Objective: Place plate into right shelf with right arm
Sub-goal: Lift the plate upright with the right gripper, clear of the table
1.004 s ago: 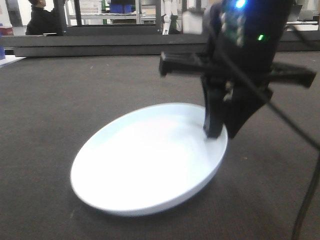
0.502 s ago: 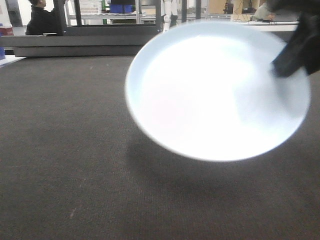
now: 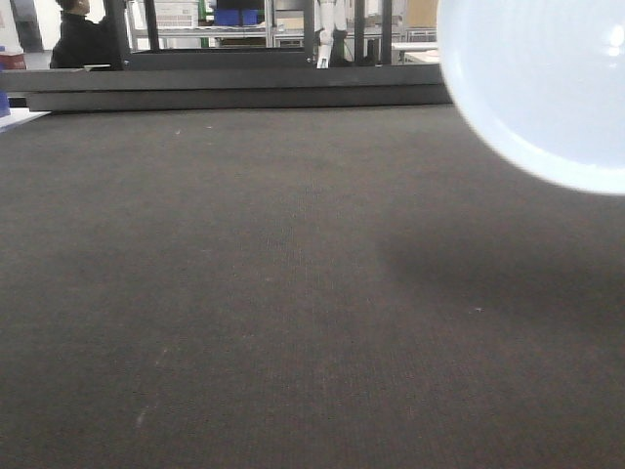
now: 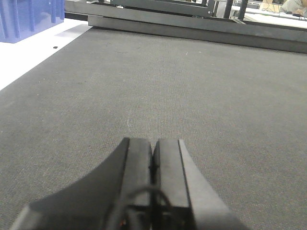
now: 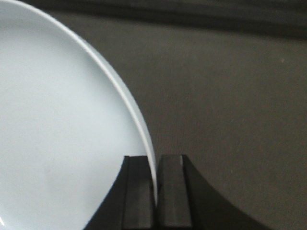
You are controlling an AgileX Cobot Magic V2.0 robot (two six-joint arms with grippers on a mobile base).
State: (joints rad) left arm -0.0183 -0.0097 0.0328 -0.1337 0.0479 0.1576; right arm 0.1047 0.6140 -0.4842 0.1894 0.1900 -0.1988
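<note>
The plate [image 3: 547, 88], round, glossy white with a pale-blue tint, hangs in the air at the upper right of the front view, above the dark mat [image 3: 244, 293]. Its shadow lies on the mat below it. In the right wrist view the plate [image 5: 62, 120] fills the left side, and my right gripper [image 5: 156, 160] is shut on its thin rim, one finger on each face. My left gripper [image 4: 153, 141] is shut with nothing in it, low over the mat. A metal rack with blue bins [image 3: 239, 15] stands far back; whether it is the right shelf I cannot tell.
A low black frame rail [image 3: 234, 88] runs along the mat's far edge. A person in black [image 3: 83, 39] sits beyond it at the left. In the left wrist view a blue bin [image 4: 29, 19] stands on a white surface [image 4: 29, 62] left of the mat.
The plate has gone from being held tilted just above the mat to higher in the air, then further up and to the right. The right arm has left the front view.
</note>
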